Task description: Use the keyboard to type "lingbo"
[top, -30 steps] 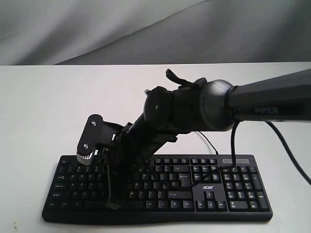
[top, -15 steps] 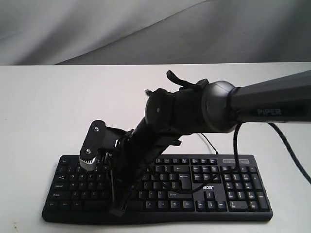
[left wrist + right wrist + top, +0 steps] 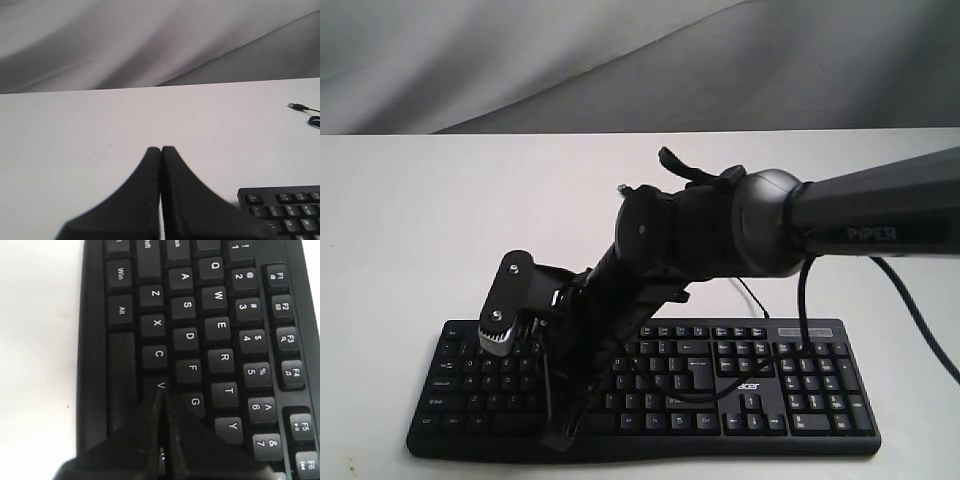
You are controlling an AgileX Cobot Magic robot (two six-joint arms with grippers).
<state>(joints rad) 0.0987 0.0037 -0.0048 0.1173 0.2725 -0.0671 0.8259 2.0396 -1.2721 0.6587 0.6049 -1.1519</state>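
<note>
Keyboard: the black full-size acer keyboard (image 3: 720,385) lies flat on the white table (image 3: 420,220), at the near side of the exterior view. Its number pad is on that view's right.

Right gripper: the right gripper (image 3: 161,395) has its two fingers pressed together into one point, with nothing between them. The arm reaches across to the left half of the keys.

Where it's poking: in the right wrist view the tip sits right at the V key (image 3: 160,385), with the G key (image 3: 194,402) just beside it. We can't tell if a key is actually pushed down. B is hidden under the fingers.

Left gripper: the left gripper (image 3: 161,149) is also closed tight on nothing. It hangs over bare table, just off one corner of the keyboard, and isn't typing.

Progress: honestly hard to call, since there's no screen in view and nothing shows what got typed. Going by where the tip is, our guess is it's on the "g" or "b" part of "lingbo". That would leave "o" and maybe "b".

Cable: the USB plug (image 3: 298,106) is lying loose on the table, plugged into nothing as far as we can see.

Containers: none in any of the views, so nothing to report there.
</note>
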